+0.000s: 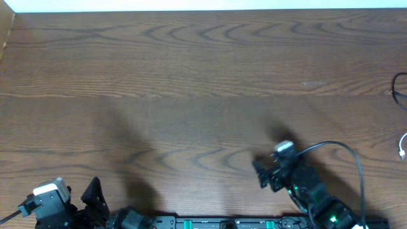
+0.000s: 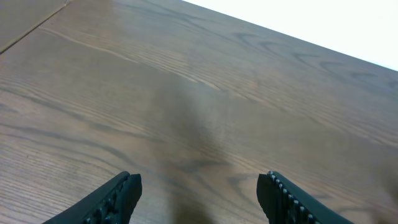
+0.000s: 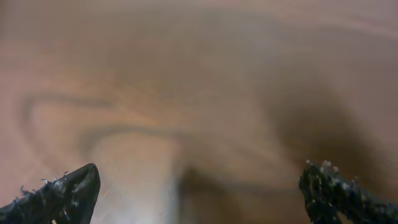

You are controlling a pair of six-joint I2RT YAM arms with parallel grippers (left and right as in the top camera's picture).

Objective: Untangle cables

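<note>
Both arms are at the near edge of the counter, and neither holds anything. At far left, the left gripper is part open over bare wood, with nothing between its fingers. Right of centre, the right gripper hangs close above the counter, gaping and likewise empty; its wrist view is blurred, so finer detail there cannot be told. The work lies well apart from both, at the far right edge of the overhead view. A black cable curls in near the top of that edge, and a white cable with a small plug shows below it. Most of each runs out of the picture, so whether they cross cannot be told. The step in hand looks like the first reach. The right arm is the nearer and should go, jaws wide, coming down over a straight run of one cable rather than over a plug or a crossing. It should pinch low against the wood, since the cord is so thin. Dragging it inward would bring the tangle within the left arm's range.
</note>
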